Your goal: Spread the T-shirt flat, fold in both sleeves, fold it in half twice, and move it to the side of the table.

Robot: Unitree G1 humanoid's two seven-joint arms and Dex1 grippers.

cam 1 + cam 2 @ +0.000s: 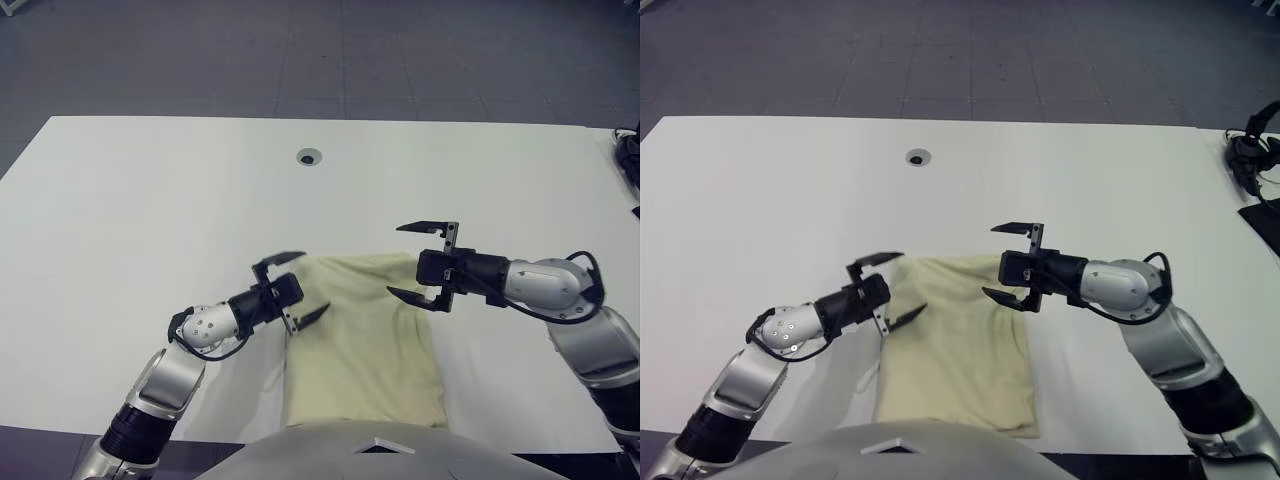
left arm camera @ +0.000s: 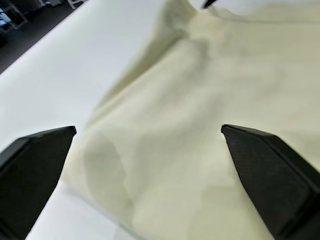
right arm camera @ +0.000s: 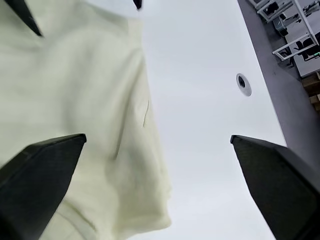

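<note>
Your T-shirt (image 1: pixel 362 340) is lying sleeves-in, I judge; at least one halving is already done. Left gripper (image 1: pixel 310 283) and right gripper (image 1: pixel 396 260) are hovering, fingers apart.

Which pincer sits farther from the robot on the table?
The right pincer: one finger lies past the T-shirt's far edge, over bare table. The left pincer sits nearer, at its left edge.

Both arms are pretty much the same build: the left arm (image 1: pixel 165 385) and right arm (image 1: pixel 590 345) have silver-grey shells with black bands at the joints. Each has a rounded silver wrist housing (image 1: pixel 545 283). The left one is dotted with small dark holes. A thin black cable (image 1: pixel 585 262) loops at its 6 o'clock. The left gripper (image 1: pixel 315 282) and right gripper (image 1: pixel 393 260) are matte black, with flat fingers (image 2: pixel 35 170) tapering to wedge tips.
</note>
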